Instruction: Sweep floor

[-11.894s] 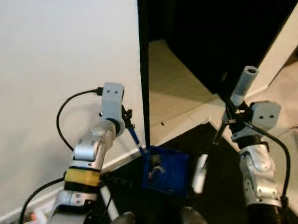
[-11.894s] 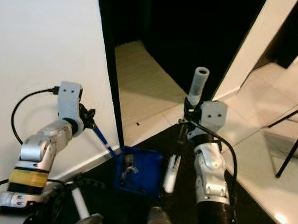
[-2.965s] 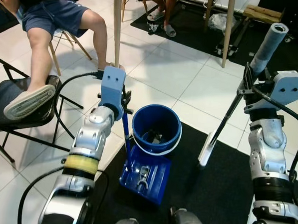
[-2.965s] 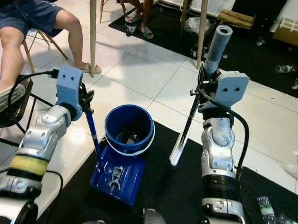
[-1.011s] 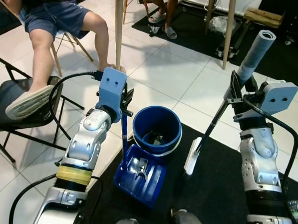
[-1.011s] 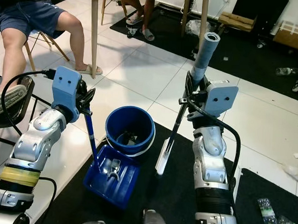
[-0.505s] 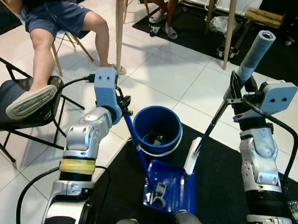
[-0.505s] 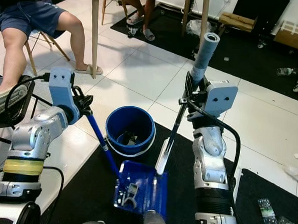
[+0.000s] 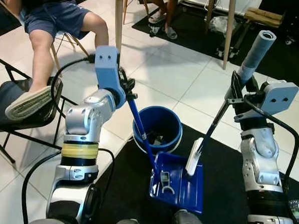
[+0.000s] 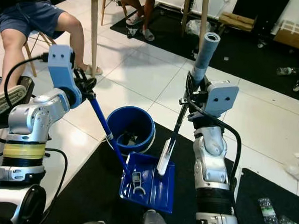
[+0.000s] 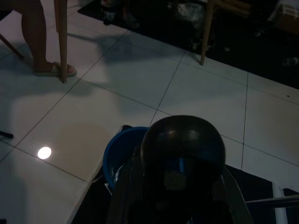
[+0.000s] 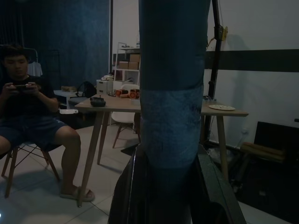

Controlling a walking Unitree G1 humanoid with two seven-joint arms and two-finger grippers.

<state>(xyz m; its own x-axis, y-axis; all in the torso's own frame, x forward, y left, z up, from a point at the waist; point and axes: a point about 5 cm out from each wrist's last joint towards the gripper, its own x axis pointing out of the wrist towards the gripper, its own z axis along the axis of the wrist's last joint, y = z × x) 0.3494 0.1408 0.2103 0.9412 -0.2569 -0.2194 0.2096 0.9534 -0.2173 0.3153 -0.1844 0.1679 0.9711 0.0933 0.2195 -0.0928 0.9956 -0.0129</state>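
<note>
A blue dustpan [image 9: 180,183] lies on the black mat [image 9: 227,166] in front of the blue bucket [image 9: 157,126], with small bits of litter [image 9: 165,183] in it. Its long blue handle [image 9: 141,134] slants up to my left gripper [image 9: 126,89], which is shut on it. My right gripper [image 9: 234,96] is shut on the grey broom handle [image 9: 255,50]. The white broom head [image 9: 194,157] hangs over the dustpan's far edge. The bucket holds some debris. In the right wrist view the broom handle [image 12: 172,112] stands close between the fingers.
A person [image 9: 49,21] sits on a chair at the far left with a foot resting on a black folding chair [image 9: 19,110]. Wooden table legs [image 9: 118,27] stand behind. Plastic bottles [image 10: 277,219] lie at the right. White tiles [image 9: 191,79] stretch beyond the bucket.
My left arm has swung the dustpan from the bucket's left front across to the right, under the broom head. The right arm and broom have moved too.
</note>
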